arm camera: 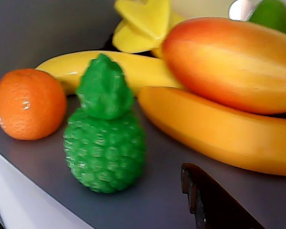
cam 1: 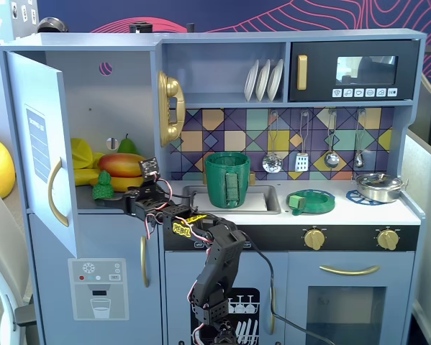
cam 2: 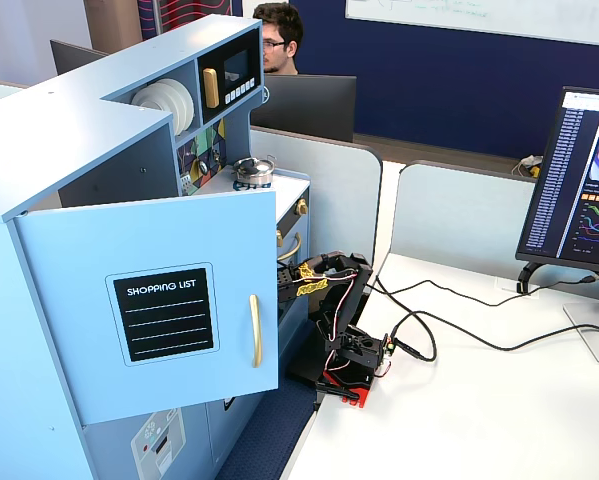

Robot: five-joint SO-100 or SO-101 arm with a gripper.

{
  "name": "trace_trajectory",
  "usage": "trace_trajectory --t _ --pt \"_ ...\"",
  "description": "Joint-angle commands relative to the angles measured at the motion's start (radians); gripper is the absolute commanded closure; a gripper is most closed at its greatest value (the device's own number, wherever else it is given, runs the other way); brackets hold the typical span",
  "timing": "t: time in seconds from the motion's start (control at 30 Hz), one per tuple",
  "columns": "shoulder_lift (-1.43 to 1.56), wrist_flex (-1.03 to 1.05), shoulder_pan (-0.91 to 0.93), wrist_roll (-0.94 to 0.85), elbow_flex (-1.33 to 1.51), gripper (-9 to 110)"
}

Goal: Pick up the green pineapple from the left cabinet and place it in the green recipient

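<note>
The green pineapple [cam 1: 102, 187] stands upright at the front of the shelf in the left cabinet [cam 1: 121, 86], whose door [cam 1: 39, 144] is swung open. In the wrist view the pineapple [arm camera: 104, 138] is close, left of centre. My gripper [cam 1: 126, 200] is at the shelf's front edge, just right of the pineapple, open and empty. Only one black finger [arm camera: 205, 195] shows in the wrist view, apart from the fruit. The green recipient [cam 1: 227, 178] stands in the sink to the right. The open door [cam 2: 149, 300] hides the gripper in the other fixed view.
An orange [arm camera: 30, 102] sits left of the pineapple. Bananas [arm camera: 214, 129], a mango [arm camera: 228, 62] and a yellow star fruit [arm camera: 143, 24] lie behind it. A flat green dish [cam 1: 311, 201] and a metal pan [cam 1: 378, 185] are on the counter.
</note>
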Motion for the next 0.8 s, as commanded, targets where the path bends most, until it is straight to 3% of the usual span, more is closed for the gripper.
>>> trace_trajectory --t 0.0,0.77 --pt "-0.032 -0.037 -0.014 -0.008 -0.107 54" --pt "-0.33 -0.028 -0.034 -0.017 -0.399 55"
